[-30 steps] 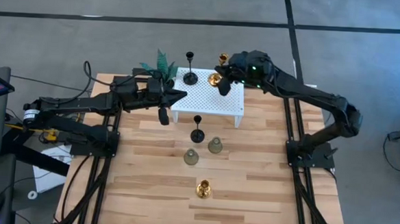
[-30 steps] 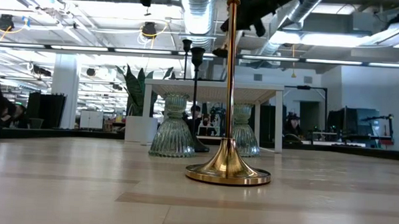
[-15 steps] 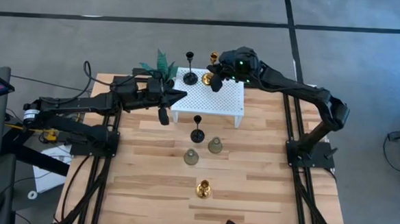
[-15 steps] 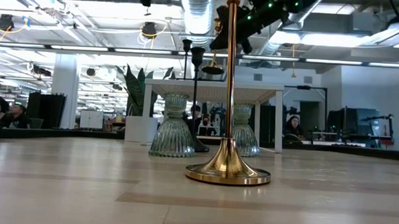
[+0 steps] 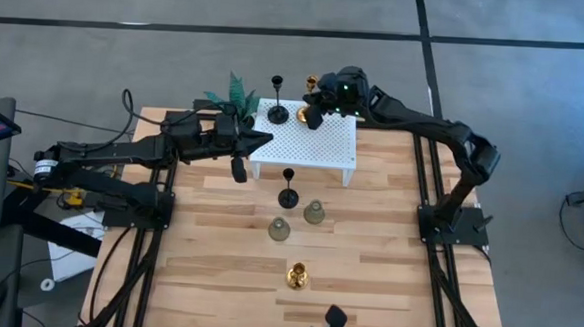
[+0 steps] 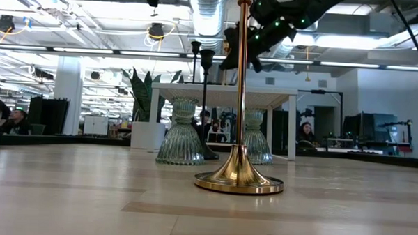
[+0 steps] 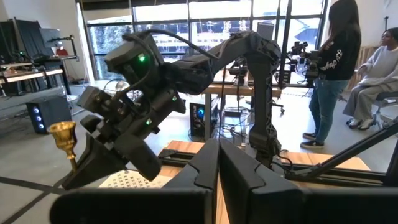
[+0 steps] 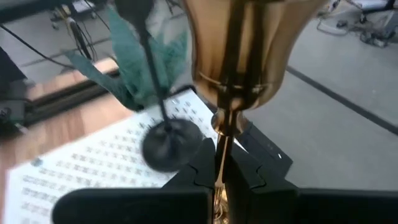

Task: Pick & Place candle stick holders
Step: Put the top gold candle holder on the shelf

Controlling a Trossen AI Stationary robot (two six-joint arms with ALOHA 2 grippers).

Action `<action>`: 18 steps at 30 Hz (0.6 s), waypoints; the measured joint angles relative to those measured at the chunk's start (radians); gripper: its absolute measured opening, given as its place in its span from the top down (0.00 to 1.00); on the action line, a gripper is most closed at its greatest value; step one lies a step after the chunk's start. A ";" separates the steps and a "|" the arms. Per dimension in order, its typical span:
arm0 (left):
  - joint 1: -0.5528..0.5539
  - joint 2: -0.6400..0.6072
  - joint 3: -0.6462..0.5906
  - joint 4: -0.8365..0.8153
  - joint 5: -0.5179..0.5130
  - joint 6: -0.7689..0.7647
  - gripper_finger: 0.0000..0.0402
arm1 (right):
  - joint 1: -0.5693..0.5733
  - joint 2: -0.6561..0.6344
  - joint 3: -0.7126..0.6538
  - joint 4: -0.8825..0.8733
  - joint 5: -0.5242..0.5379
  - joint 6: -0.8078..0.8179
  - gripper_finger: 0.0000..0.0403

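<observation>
Candle stick holders: one shiny gold holder (image 5: 311, 83), flared cup on a thin stem, clamped in my right gripper (image 5: 313, 113) above the far edge of the white perforated platform (image 5: 325, 145), beside a slim black stemmed one (image 5: 277, 110). Another black (image 5: 288, 191), two ribbed grey-green glassy bells (image 5: 280, 228) and a second gold (image 5: 296, 276) stand on the wooden table (image 5: 206, 269). My left gripper (image 5: 260, 139), fingers together, waits at the platform's left edge.

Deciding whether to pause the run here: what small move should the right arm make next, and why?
Probably lower straight down and let go. The right gripper is shut on a gold holder, held above the back of the white platform beside the black holder already standing there. The left gripper waits at the platform's left edge.
</observation>
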 joint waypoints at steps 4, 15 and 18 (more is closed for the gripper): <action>0.000 0.000 0.000 0.000 0.000 0.000 0.97 | -0.006 0.009 0.002 0.025 0.009 -0.001 1.00; 0.000 0.000 0.000 -0.005 0.000 0.000 0.97 | -0.024 0.010 0.001 0.030 0.014 -0.007 1.00; 0.000 0.000 0.000 -0.006 0.000 0.000 0.97 | -0.023 0.010 0.001 0.021 0.014 -0.007 1.00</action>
